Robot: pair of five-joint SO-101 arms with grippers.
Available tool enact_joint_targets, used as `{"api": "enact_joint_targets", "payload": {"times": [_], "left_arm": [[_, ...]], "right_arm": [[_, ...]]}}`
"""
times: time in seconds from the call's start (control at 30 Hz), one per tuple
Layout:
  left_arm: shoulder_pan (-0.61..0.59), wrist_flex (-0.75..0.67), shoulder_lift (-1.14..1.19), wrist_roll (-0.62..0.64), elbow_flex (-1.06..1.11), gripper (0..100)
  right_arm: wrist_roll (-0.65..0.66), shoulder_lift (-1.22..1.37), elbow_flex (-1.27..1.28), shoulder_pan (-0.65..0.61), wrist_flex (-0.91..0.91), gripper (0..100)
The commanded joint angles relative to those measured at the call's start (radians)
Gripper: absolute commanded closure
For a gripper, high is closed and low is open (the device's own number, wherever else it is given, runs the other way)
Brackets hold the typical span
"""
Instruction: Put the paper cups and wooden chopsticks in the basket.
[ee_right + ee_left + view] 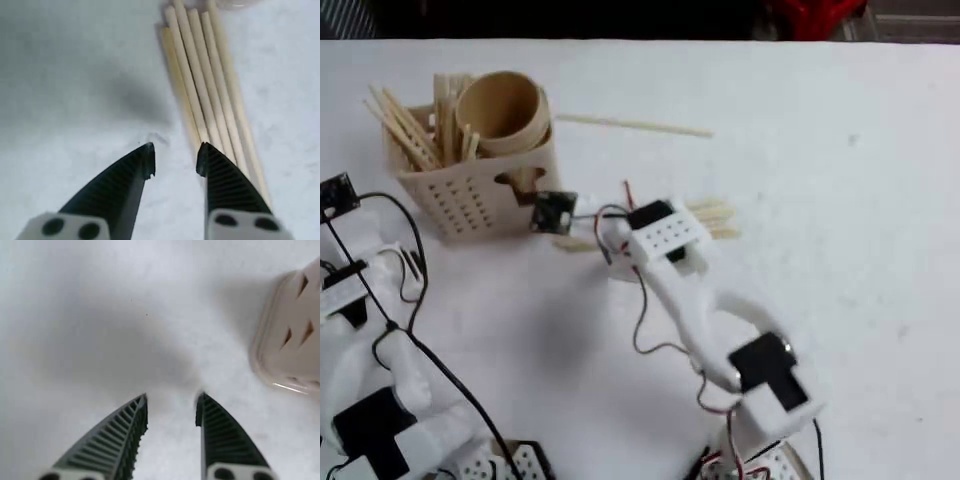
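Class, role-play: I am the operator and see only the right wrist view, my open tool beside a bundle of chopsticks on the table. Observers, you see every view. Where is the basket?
Observer: In the high view the basket stands on the table close to your arm's wrist, toward the left arm's side.
Operator: Is anything in it?
Observer: Yes, a paper cup sits in it, with many chopsticks leaning beside the cup.
Operator: Any strays besides my bundle?
Observer: One single chopstick lies alone on the table, farther out than your bundle and near the basket.
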Motion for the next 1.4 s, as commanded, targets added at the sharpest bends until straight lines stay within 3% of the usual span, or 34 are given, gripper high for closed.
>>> {"api": "enact_joint_targets", "payload": {"times": [0.0, 0.53, 0.93, 1.1, 1.37], "left_arm": [[0.015, -0.02, -0.025, 0.012, -0.003, 83], [0.015, -0.02, -0.025, 0.012, -0.003, 83], [0.015, -0.02, -0.025, 0.012, -0.003, 83], [0.016, -0.02, -0.025, 0.012, -0.003, 83], [0.025, -0.02, -0.025, 0.009, -0.003, 83]], "right_arm": [[0.009, 0.07, -0.063, 0.048, -0.035, 85.6], [0.015, 0.185, -0.126, 0.073, 0.005, 85.8], [0.095, 0.176, -0.091, 0.071, 0.088, 85.8], [0.132, 0.176, -0.089, 0.081, 0.14, 93.6], [0.135, 0.179, -0.092, 0.07, 0.14, 86.1]]}}
